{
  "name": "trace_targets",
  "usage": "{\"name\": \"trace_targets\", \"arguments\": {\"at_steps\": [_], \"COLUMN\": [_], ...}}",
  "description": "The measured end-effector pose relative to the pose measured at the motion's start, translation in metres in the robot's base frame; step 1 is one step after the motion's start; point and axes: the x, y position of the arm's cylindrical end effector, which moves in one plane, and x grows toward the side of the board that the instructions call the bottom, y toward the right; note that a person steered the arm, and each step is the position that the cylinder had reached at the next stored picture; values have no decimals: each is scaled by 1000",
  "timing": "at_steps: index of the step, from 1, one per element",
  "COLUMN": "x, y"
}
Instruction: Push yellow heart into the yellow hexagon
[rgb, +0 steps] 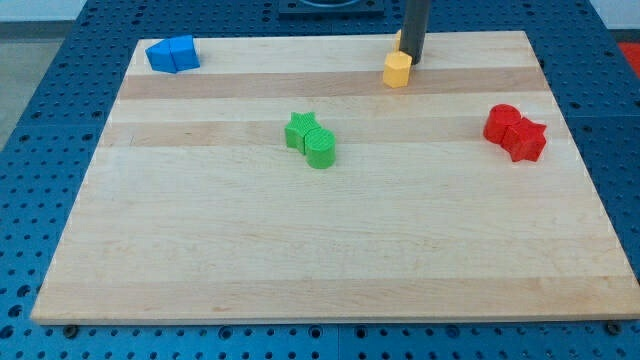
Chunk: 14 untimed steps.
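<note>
Bright, even, seemingly from overhead. Washing the tabletop (330, 240) pale, with faint sheen along the lighter wood bands near the view's top. Casting only short soft shadows under the green blocks (311, 139) and red blocks (516, 132). Staying sharp across the middle, softening slightly toward the far edge. Showing no real motion blur; straight edges bending hardly at all.

Around the pair of green plastic blocks (311, 139) you have open wooden tabletop (300, 250) on every side; blue blocks (172, 53) and red blocks (516, 132) sit well apart.
</note>
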Motion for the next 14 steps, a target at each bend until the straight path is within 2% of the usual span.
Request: {"name": "trace_targets", "arguments": {"at_steps": [1, 2, 3, 7, 9, 10, 11, 14], "x": [0, -20, -56, -25, -56, -56, -52, -23], "y": [56, 93, 88, -33, -49, -56, -78, -87]}}
